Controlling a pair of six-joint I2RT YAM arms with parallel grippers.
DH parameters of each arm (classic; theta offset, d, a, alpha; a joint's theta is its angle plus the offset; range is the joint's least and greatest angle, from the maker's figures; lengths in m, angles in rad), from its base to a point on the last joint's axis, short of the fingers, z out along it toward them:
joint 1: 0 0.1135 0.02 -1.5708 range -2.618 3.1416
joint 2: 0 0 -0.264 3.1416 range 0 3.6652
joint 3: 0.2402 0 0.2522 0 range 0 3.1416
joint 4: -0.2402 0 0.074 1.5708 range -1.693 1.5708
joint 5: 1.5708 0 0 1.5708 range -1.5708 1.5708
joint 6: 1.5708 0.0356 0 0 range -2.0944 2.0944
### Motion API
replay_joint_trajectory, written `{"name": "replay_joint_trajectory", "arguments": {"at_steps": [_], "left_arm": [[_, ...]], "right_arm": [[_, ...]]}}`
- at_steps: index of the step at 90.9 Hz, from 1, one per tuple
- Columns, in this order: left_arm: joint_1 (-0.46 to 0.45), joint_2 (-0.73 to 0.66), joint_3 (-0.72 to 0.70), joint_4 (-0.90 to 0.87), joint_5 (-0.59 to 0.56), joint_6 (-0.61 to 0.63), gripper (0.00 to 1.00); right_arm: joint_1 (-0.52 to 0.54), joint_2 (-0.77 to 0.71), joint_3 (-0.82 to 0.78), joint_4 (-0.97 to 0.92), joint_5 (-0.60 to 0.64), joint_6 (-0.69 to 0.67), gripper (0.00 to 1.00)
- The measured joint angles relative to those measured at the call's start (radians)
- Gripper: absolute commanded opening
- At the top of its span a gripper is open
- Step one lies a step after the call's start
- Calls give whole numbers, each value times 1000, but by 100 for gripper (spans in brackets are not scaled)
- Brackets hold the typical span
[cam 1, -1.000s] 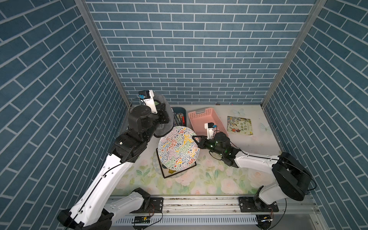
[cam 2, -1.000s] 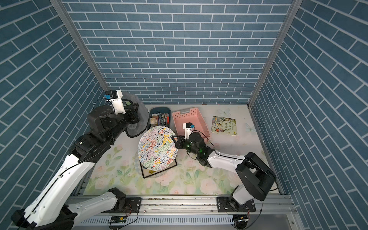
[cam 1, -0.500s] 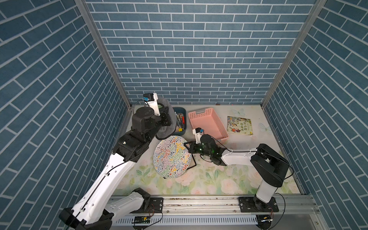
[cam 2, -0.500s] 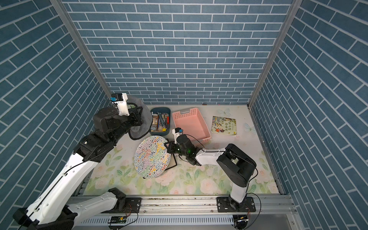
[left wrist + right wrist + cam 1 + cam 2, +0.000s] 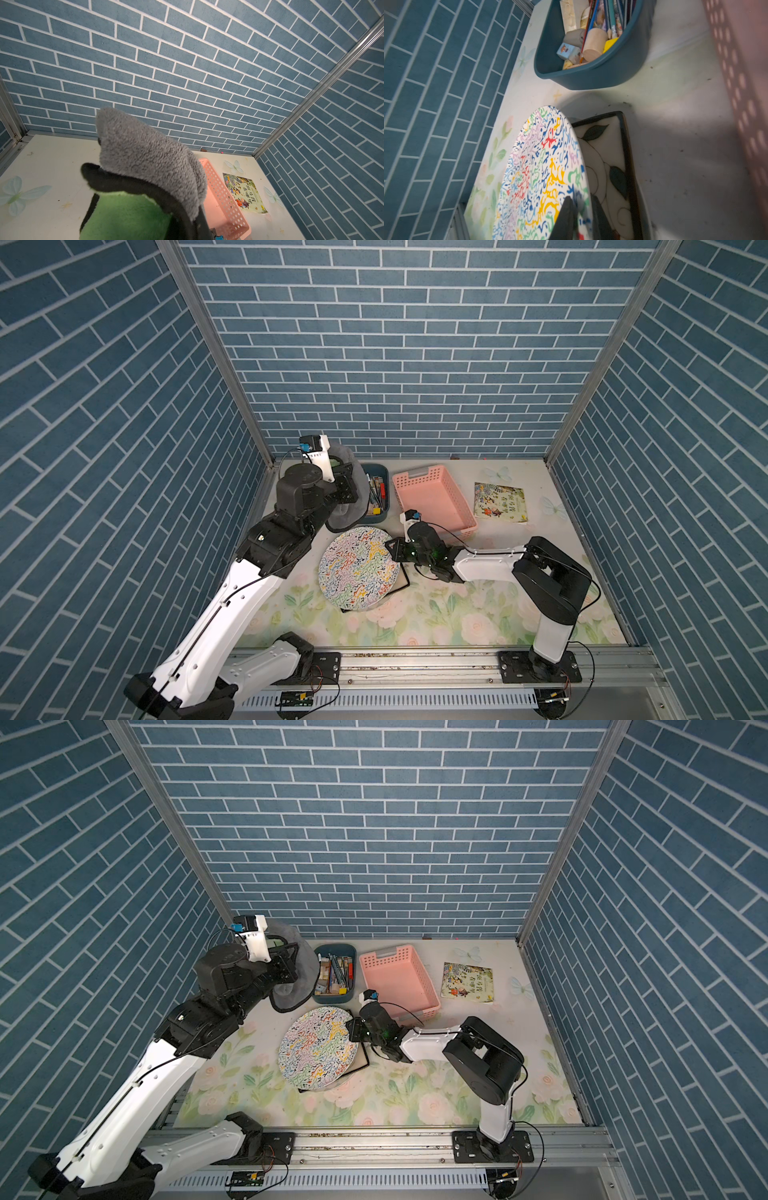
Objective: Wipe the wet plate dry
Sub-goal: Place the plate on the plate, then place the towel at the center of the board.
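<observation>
I think the grey cloth [image 5: 145, 158] should come down and rub the colourful plate [image 5: 359, 568] softly all over while the plate is held steady. The plate leans on a square dish [image 5: 623, 145] in the middle of both top views. The right gripper [image 5: 581, 200] is almost closed and pinches the plate's edge. The left gripper [image 5: 345, 483], up and left of the plate, is closed tight on the cloth.

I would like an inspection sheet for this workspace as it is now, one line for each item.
surface: table with floral cover, small dark specks.
job's things: plate tilted over dish; cloth raised, apart from plate.
clutter: bin of pencils and blocks, basket, book.
tools: left tool shut on cloth; right tool astride plate rim, grip unclear.
cables: cable behind right tool, off the plate.
surroundings: brick walls on three sides; rail in front.
</observation>
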Motion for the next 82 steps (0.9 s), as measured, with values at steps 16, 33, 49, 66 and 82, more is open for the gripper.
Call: {"name": "replay_joint_trajectory", "arguments": {"at_steps": [16,33,49,66,82], "left_arm": [[2,0,-9,12,3,-5,0],[6,0,-42,11,2,-16,0],[29,3,-58,3,-26,-36,0],[173,36,-80,10,-36,-60,0],[369,203,-80,28,0,-74,6]], "right_arm": [[8,31,29,-105,66,-88,31],[21,36,31,-188,114,-178,59],[26,-29,29,-231,132,-198,68],[26,-236,13,-190,166,-210,76],[9,-385,-14,-102,220,-209,77]]}}
